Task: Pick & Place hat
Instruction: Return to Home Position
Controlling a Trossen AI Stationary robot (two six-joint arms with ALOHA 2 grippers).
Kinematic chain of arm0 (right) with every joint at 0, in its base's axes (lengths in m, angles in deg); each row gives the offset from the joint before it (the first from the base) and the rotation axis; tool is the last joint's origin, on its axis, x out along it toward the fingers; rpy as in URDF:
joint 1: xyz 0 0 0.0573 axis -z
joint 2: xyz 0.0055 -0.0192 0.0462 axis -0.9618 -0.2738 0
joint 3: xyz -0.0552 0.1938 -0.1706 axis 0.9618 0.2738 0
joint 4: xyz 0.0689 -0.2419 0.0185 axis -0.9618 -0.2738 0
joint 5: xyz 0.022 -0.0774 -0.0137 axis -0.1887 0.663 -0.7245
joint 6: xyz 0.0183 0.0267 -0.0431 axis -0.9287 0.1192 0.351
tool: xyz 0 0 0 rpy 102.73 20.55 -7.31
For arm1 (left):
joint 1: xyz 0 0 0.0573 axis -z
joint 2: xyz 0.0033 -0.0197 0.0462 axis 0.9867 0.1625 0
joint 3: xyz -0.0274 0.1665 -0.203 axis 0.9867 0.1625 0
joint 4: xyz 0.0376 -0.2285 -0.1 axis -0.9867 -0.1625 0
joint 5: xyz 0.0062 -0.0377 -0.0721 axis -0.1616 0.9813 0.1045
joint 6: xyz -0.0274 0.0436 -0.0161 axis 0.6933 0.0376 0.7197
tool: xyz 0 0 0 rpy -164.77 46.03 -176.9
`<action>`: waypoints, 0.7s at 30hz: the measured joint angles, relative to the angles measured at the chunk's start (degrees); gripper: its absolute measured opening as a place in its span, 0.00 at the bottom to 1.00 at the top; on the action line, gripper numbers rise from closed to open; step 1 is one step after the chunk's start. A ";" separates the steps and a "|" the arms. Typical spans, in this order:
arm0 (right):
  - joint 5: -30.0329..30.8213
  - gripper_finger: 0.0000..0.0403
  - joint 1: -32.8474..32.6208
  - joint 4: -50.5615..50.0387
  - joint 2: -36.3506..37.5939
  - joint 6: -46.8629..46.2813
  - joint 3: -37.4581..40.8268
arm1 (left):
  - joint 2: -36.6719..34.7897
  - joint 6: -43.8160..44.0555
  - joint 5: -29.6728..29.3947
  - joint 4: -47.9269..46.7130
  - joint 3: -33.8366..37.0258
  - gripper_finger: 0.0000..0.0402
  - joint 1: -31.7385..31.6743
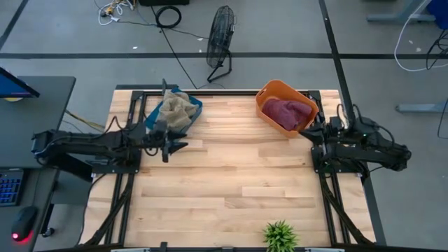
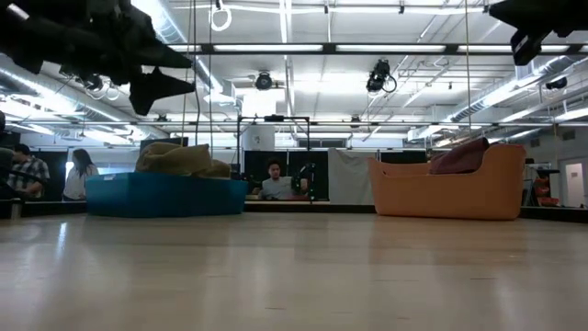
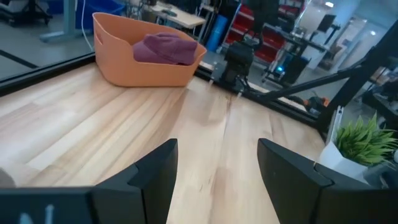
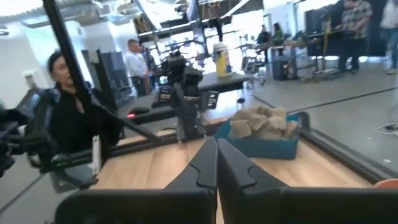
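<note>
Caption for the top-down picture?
Brown caps in blue bin, red caps in orange bin, left claw open, right claw shut.

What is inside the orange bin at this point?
The orange bin holds dark red cap fabric, heaped above its rim in the low view. Whether it is one cap or two cannot be told; anything beneath is covered.

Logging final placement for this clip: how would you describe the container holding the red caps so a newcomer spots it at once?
Start at the wooden table and go to its back edge, on the right arm's side. The orange bin sits there, turned at an angle, with dark red fabric inside. Its only neighbour, the blue bin on the left arm's side, holds tan fabric.
</note>
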State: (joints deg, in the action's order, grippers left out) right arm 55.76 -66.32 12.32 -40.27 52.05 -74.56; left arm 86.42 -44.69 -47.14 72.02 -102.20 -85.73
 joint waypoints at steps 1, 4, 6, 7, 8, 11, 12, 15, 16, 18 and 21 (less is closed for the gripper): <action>-0.70 0.01 0.00 0.22 0.00 0.03 0.64 | -0.41 0.07 -0.11 1.11 1.08 0.56 0.00; -2.54 0.01 0.00 1.48 0.00 -0.85 2.78 | -1.07 0.41 -0.13 7.03 4.50 0.56 0.00; -3.11 0.00 -0.01 3.02 0.02 -1.57 4.12 | -1.20 0.41 -0.56 11.75 6.99 0.56 0.00; -3.16 0.00 0.00 3.17 0.02 -1.67 4.84 | -1.42 0.41 -0.84 13.66 8.23 0.56 0.00; -3.34 0.00 -0.01 3.20 0.00 -1.74 5.48 | -1.46 0.44 -1.04 15.22 9.37 0.56 0.00; -3.50 0.00 -0.02 4.60 0.02 -1.80 6.75 | -1.44 1.76 -1.44 18.31 12.10 0.56 0.00; -3.55 0.00 -0.02 4.49 0.02 -1.69 6.98 | -1.44 1.99 -1.52 18.81 12.74 0.56 0.00; -5.19 0.00 0.00 4.61 0.02 -1.52 7.25 | -1.44 2.25 -2.01 19.73 14.08 0.56 0.00; -6.08 0.00 0.00 4.79 0.02 -1.40 7.25 | -1.44 2.26 -2.53 19.60 14.28 0.56 0.00; -7.39 0.00 -0.01 4.77 0.02 -1.25 7.25 | -1.46 1.96 -3.73 18.97 14.29 0.56 0.00; -7.82 0.00 -0.01 4.86 0.02 -1.24 7.27 | -1.45 0.82 -4.28 18.62 14.31 0.56 0.00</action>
State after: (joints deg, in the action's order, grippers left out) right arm 47.95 -66.33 17.18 -40.25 50.82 -67.30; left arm 84.97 -43.86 -51.42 90.64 -87.89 -85.73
